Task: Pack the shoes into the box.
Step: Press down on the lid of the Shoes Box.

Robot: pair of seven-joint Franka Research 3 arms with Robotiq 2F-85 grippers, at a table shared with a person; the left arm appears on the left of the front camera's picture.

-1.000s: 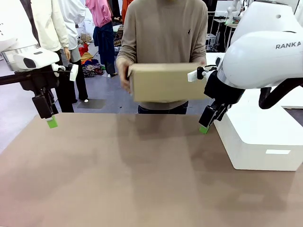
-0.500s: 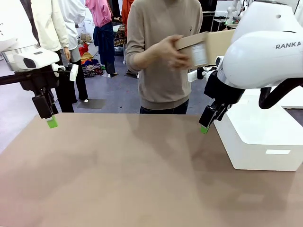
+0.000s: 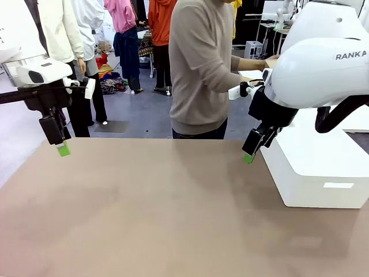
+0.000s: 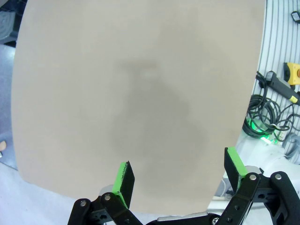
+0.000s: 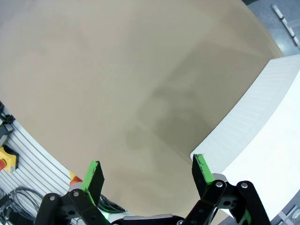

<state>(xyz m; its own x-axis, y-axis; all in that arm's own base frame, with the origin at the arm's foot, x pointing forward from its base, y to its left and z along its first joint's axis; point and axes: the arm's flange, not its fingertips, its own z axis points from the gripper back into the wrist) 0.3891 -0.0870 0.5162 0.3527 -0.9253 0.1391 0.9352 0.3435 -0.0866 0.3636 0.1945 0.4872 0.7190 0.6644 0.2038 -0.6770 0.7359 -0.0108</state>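
Observation:
No shoes are on the table. A person in a beige sweater [image 3: 202, 69] stands at the far side, turned to the right, with one arm stretched out behind my right arm. A sliver of brown cardboard [image 3: 249, 75] shows under that forearm; the rest of the box is hidden behind my right arm. My left gripper [image 3: 62, 149] hangs open over the table's far left corner, holding nothing [image 4: 180, 180]. My right gripper [image 3: 248, 156] hangs open above the table beside the white block, also holding nothing [image 5: 147, 176].
A large white block [image 3: 323, 167] [image 5: 262, 122] takes up the table's right side, close to my right gripper. The brown table [image 3: 161, 208] lies bare between the arms. Cables and a yellow control box [image 4: 293, 75] lie beyond the table edge.
The person held the brown box in front of the chest, then swung it to the right and turned; it is now almost hidden behind my right arm. Neither arm has moved.

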